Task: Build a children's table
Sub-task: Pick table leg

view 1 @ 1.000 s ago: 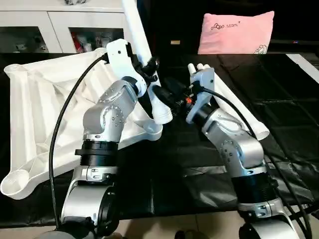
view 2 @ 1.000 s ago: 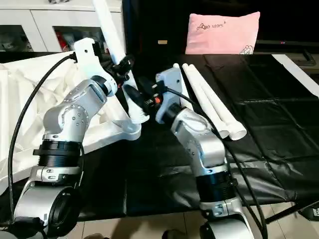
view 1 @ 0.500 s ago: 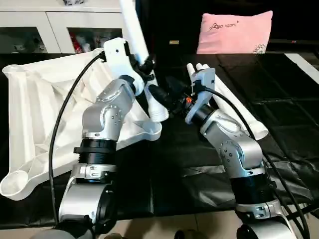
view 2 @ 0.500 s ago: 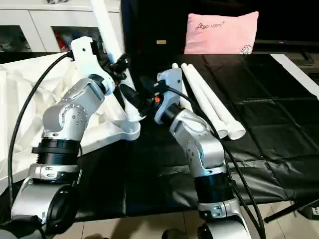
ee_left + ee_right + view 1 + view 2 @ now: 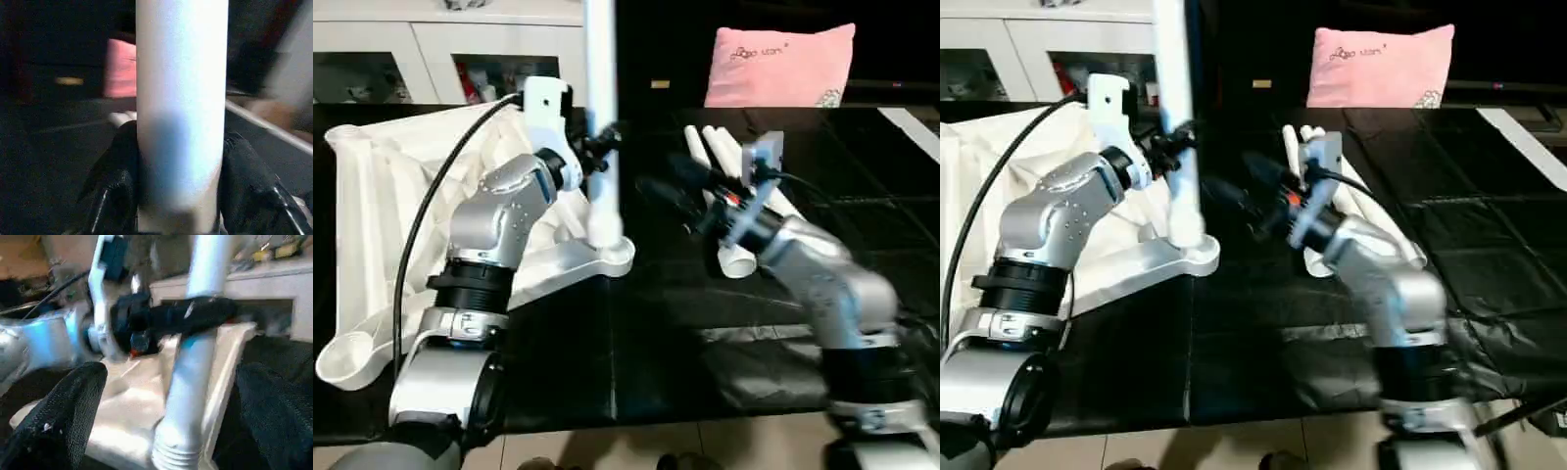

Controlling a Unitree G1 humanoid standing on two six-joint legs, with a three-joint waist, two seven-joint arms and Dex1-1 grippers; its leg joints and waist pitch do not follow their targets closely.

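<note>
At the frame's middle, the left gripper (image 5: 599,142) is clamping the long white tube leg (image 5: 601,117) upright over the white plastic tabletop's round corner socket (image 5: 607,251); the right gripper's (image 5: 677,196) fingers are standing apart beside it.

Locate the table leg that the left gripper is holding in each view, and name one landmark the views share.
Left eye view: the leg stands upright left of centre, its lower end at the tabletop corner socket.
Right eye view: the leg stands upright left of centre.
Left wrist view: the leg runs up the middle between the left gripper fingers.
Right wrist view: the leg crosses the centre, clamped.
Shared landmark: the pink pillow.
</note>
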